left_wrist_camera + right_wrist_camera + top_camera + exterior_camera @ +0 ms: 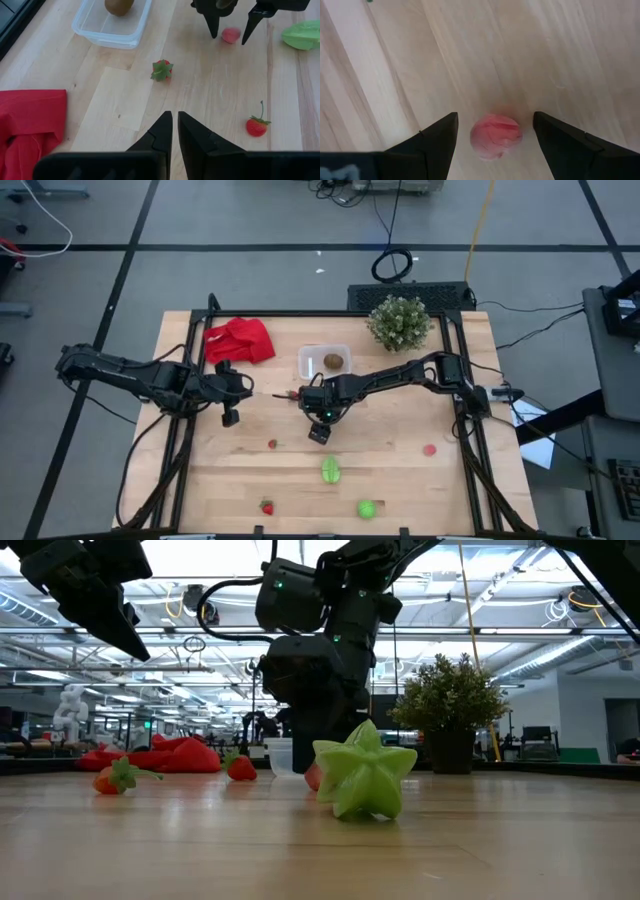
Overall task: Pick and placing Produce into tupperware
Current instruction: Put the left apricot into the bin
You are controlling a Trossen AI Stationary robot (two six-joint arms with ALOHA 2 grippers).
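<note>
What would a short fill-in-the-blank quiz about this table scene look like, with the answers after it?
1. The clear tupperware already holds one ____ oval piece.
2. The right tool is open with a small ____ piece of produce lying between its fingers.
3. The left tool hangs over the table with its fingers ____.
4. The bushy potted plant stands beside the tupperware, and on the tupperware's other side lies a ____ cloth.

Answers: brown; pink; shut; red
</note>
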